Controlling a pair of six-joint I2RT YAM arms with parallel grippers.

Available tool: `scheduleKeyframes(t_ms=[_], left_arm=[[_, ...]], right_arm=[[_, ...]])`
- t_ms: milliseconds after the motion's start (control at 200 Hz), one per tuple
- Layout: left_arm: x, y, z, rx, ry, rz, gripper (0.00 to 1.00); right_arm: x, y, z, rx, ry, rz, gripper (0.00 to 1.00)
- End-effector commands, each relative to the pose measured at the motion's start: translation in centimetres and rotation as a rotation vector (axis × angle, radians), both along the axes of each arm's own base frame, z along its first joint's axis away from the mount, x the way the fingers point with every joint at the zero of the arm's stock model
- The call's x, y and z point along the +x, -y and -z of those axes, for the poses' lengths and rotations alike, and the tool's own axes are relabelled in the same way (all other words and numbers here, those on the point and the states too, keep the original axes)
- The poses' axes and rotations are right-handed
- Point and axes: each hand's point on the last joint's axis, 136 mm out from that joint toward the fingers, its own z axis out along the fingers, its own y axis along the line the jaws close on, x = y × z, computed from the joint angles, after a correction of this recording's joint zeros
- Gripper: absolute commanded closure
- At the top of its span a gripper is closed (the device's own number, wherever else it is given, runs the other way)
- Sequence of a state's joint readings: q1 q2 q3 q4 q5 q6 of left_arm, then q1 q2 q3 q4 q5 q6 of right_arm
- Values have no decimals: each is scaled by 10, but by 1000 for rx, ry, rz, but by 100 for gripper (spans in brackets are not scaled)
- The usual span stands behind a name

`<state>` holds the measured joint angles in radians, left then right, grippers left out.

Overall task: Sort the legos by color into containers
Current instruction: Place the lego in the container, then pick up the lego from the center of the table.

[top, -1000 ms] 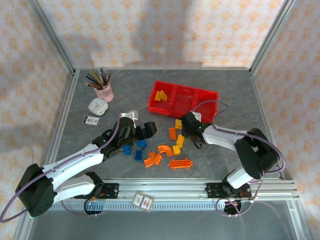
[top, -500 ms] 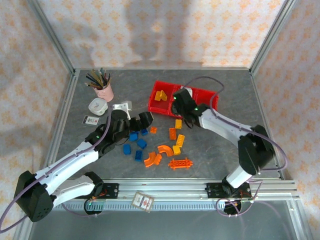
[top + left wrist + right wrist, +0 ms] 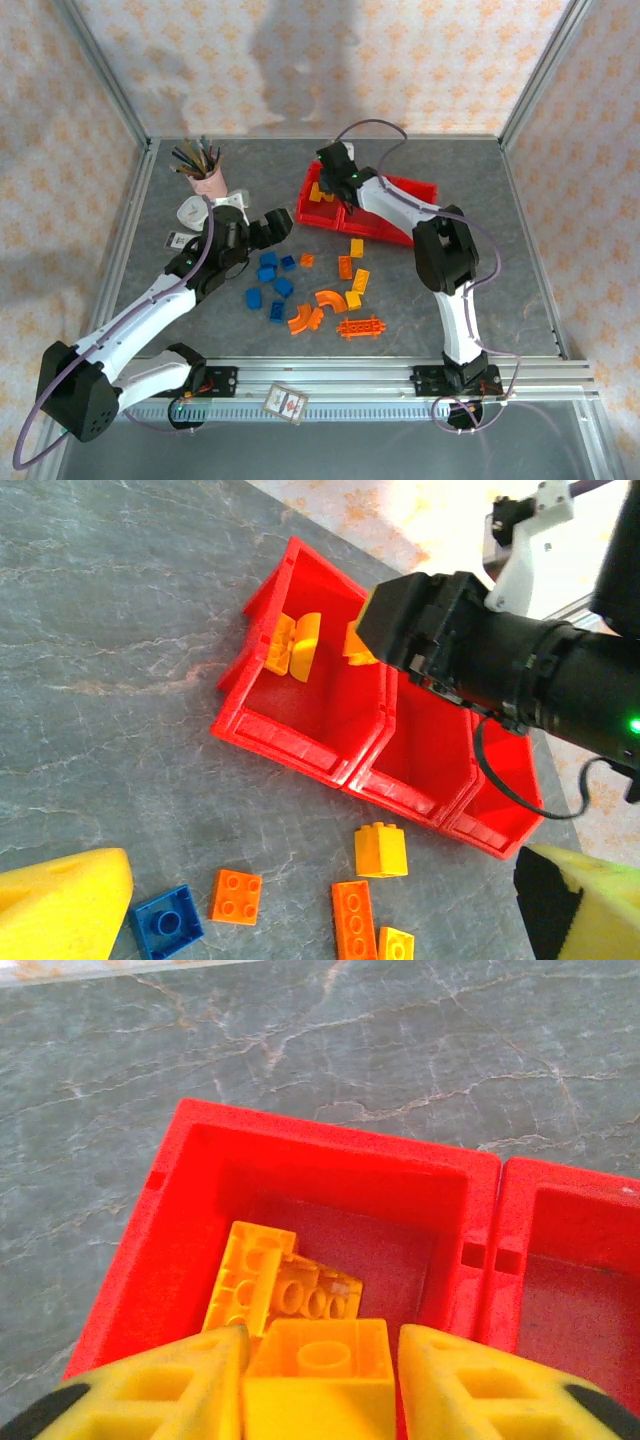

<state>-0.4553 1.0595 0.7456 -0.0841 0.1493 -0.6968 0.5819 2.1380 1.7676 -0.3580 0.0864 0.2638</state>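
tray: bright red translucent plastic tray [image 3: 300,1125], three compartments; the left one holds yellow bricks [image 3: 270,1285]
right hand [image 3: 320,1338]: pinching a small yellow one-stud brick [image 3: 318,1380] above them
left hand [image 3: 278,224]: spread, empty

1. Red tray [image 3: 300,742] sits slantwise on the grey table [image 3: 100,630], with yellow bricks [image 3: 293,645] in its left compartment.
2. Right gripper [image 3: 365,630] hangs over that compartment, a yellow brick [image 3: 357,646] at its tip.
3. Loose below the tray: yellow cube [image 3: 381,850], orange bricks [image 3: 237,896], blue brick [image 3: 165,922].
4. Left gripper [image 3: 320,910] has its jaws spread wide, nothing between them.
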Motion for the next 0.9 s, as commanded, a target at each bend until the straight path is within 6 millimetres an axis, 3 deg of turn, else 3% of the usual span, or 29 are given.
scheduleKeyframes(t_ms=[0, 165, 270, 476, 656, 896], left_arm=[[4, 1, -11, 5, 24, 14, 1], [1, 4, -13, -10, 25, 33, 1], [-3, 6, -10, -12, 15, 47, 1], [-16, 15, -6, -16, 3, 99, 1], [-31, 28, 5, -2, -25, 143, 1], [-47, 45, 25, -24, -58, 174, 1]], right_arm=[[3, 6, -22, -39, 25, 5, 52], [-19, 11, -62, 9, 75, -19, 44], [-44, 14, -70, 54, 81, -47, 41], [-95, 30, -55, 89, 31, -47, 37], [-137, 43, -27, 95, -31, -14, 33], [-173, 53, 8, 73, -86, 29, 29]])
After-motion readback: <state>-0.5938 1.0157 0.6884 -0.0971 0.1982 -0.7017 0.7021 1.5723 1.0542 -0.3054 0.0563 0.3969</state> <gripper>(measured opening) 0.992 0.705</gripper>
